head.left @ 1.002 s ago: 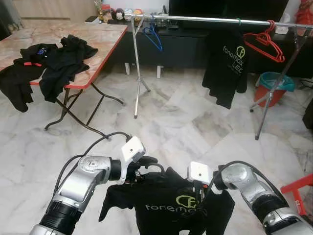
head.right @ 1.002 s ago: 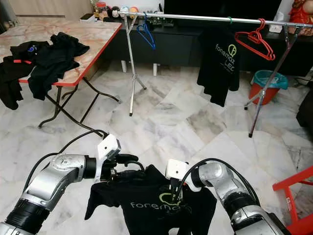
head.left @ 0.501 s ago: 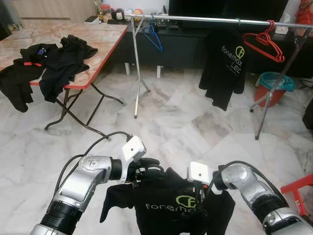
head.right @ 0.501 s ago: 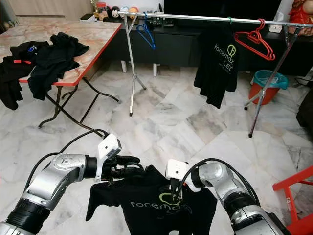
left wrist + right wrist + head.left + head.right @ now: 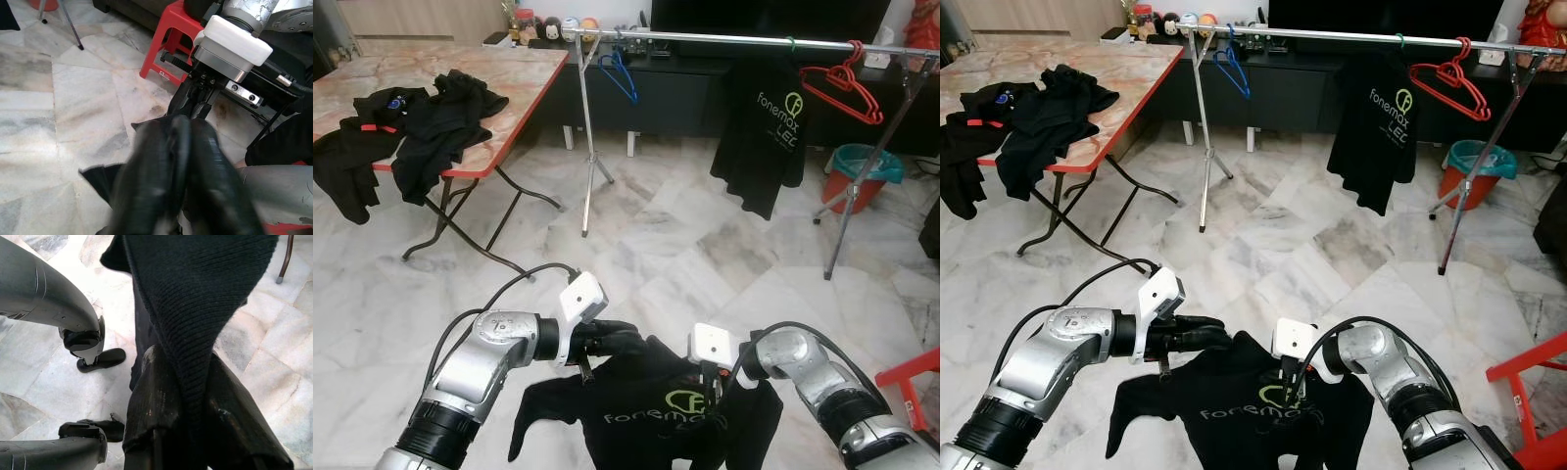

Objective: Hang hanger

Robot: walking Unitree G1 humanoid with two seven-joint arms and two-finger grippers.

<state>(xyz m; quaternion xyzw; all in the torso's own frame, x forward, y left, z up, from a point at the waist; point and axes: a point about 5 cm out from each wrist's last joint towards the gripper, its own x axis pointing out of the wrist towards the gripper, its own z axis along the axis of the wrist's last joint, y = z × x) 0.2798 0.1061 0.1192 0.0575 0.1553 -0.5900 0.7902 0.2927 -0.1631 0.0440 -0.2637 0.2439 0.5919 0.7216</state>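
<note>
Both grippers hold one black T-shirt (image 5: 656, 411) low in front of the robot. Its left gripper (image 5: 628, 338) is clamped on the shirt's left shoulder; in the left wrist view its two black fingers (image 5: 195, 161) sit pressed together, with cloth just past them. Its right gripper (image 5: 713, 384) pinches the shirt near the collar, and the right wrist view shows knit fabric trapped between the fingers (image 5: 161, 401). The shirt hangs spread between the two, logo facing up toward the head camera. Whether a hanger is already inside it cannot be told; no hook is visible.

Straight ahead and well above the grippers runs the clothes rail (image 5: 724, 39), its long axis lying left to right across the room. On it hang a blue hanger (image 5: 619, 70) toward the left end, another black shirt (image 5: 769, 137) right of centre, and red hangers (image 5: 847, 88) near the right end. The bare stretch between the blue hanger and the hung shirt lies almost directly ahead, slightly nearer the right arm. The likely need is to walk forward and lift the shirt to rail height.
</note>
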